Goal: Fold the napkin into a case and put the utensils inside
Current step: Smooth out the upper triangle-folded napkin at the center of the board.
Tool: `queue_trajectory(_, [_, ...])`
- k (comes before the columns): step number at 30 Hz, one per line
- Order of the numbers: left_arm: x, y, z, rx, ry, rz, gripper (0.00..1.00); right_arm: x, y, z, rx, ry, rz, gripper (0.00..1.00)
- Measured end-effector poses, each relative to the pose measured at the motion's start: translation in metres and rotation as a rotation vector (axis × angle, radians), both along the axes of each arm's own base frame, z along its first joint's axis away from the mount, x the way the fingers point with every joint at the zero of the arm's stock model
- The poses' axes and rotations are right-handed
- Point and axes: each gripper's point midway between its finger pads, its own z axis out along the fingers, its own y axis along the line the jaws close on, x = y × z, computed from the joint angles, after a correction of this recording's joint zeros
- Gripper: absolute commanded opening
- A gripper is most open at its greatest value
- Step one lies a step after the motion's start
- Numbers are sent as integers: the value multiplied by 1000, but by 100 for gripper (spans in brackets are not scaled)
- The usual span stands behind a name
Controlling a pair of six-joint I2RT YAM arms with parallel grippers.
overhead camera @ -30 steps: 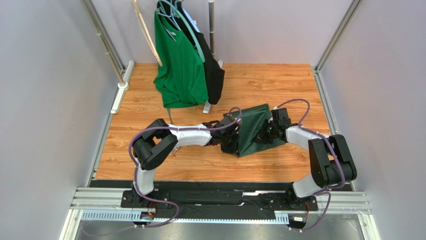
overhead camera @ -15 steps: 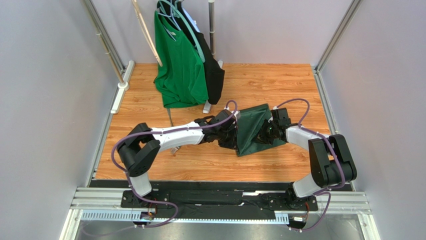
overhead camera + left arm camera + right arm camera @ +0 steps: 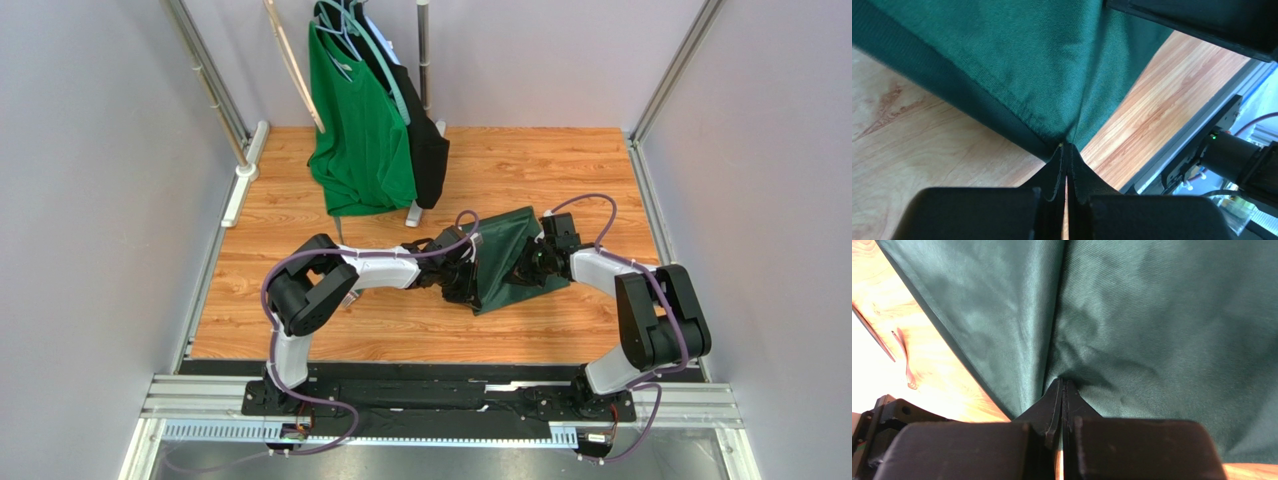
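From above, the dark green napkin (image 3: 508, 252) lies partly folded between both arms on the wooden table (image 3: 560, 170), no case formed yet; at the left wrist, the left gripper (image 3: 1066, 150) pinches its hem; at the right wrist, the right gripper (image 3: 1062, 386) clamps a fold, while thin shapes that may be the utensils (image 3: 906, 371) lie loose beside it.

A bright green cotton T-shirt (image 3: 360, 140) hangs from a slim silver metal rack pole (image 3: 424, 55) at the far side of the light brown wood-grain tabletop (image 3: 290, 210). A black cloth garment (image 3: 432, 160) hangs just behind it on the right, touching it. Plain grey walls (image 3: 90, 200) enclose the table on three sides, and a ribbed silver aluminium rail (image 3: 200, 400) runs along the near edge.
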Motion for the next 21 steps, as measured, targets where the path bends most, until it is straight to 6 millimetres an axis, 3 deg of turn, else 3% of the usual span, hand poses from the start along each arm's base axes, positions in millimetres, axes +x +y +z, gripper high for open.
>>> queue_trajectory(4, [2, -1, 0, -6, -16, -5, 0, 3, 1, 3, -4, -4, 16, 0])
queue_trajectory(7, [6, 7, 4, 31, -50, -2, 13, 11, 1, 12, -15, -29, 37, 0])
queue_trajectory(8, [8, 10, 6, 42, -64, -1, 24, 16, 1, 17, -19, -41, 42, 0])
queue_trajectory(12, [26, 23, 35, 65, -133, 25, 43, 37, 0, 38, -28, -108, 51, 0])
queue_trajectory(17, [99, 43, 88, 64, -275, 145, 56, 44, -5, 41, -49, -121, 55, 0])
queue_trajectory(21, [155, 58, 112, 109, -366, 229, 59, 38, -8, 28, -68, -79, 56, 0])
